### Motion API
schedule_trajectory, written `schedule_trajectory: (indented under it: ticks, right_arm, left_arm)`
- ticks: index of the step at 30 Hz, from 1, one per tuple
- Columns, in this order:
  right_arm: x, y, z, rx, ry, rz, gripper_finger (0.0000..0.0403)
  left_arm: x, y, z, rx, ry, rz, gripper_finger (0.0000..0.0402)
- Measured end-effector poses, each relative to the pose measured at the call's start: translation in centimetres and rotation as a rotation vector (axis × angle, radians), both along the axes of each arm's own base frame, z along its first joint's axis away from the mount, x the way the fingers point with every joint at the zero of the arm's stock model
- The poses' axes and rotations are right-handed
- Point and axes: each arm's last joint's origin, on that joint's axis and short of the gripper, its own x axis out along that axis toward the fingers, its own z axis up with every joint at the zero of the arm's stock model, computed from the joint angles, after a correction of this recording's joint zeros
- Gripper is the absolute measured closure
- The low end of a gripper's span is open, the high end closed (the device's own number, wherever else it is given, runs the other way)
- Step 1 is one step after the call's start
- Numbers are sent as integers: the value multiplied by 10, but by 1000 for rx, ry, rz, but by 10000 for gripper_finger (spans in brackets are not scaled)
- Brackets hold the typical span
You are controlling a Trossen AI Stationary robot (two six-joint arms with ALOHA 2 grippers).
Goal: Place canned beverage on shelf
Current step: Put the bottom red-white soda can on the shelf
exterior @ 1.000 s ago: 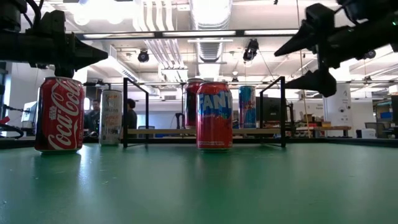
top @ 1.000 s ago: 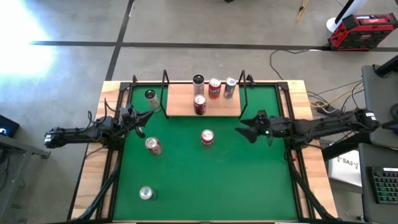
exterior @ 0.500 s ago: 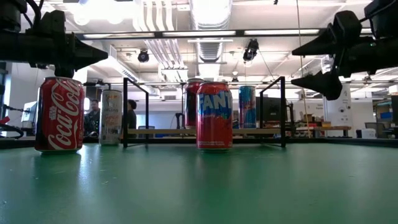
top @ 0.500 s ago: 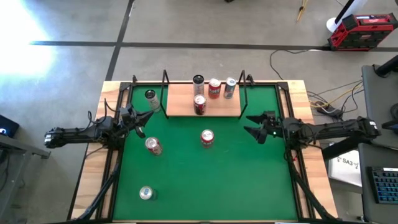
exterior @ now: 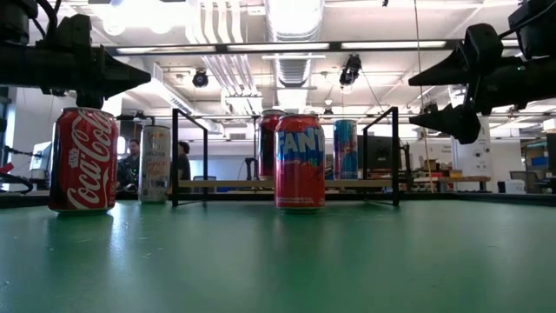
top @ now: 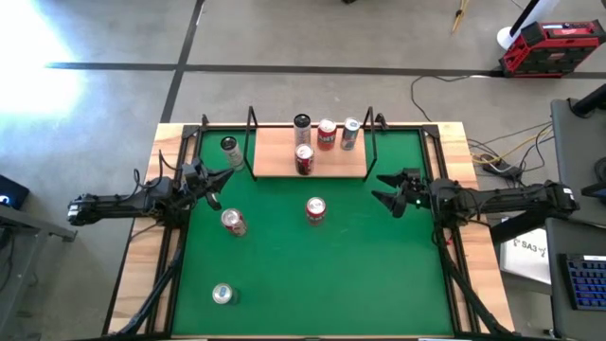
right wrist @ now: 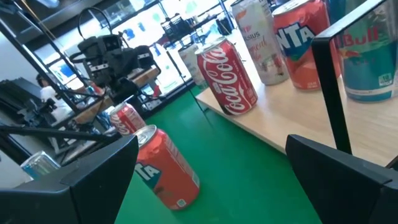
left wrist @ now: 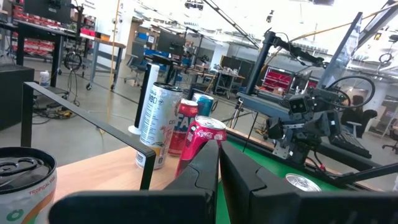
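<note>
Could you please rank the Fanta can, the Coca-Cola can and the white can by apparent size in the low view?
1. Coca-Cola can: largest.
2. Fanta can: second.
3. White can: smallest, though it stands farther back, so real size is unsure.

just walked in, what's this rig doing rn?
Stocking cans onto the shelf at the back of the green mat. Four cans stand on it already, including a Coca-Cola can near its front edge. The right gripper is open and empty, hovering off the shelf's right front corner. The left gripper is shut and holds nothing, waiting at the mat's left side. Four more cans stand on the mat, the orange Fanta can nearest the right gripper.
</note>
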Motion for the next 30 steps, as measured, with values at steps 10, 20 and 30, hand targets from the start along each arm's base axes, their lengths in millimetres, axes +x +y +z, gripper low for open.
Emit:
schedule_trajectory:
  ticks: [10,20,30]
  right_arm:
    - [0,0,0,0,-2,0,3]
    - [0,0,0,0,-1,0,3]
    - [0,0,0,0,-1,0,3]
  left_arm:
    - [0,0,0,0,0,0,402]
    - [0,0,0,0,0,0,402]
    - [-5,4,17,-292,-372,94,402]
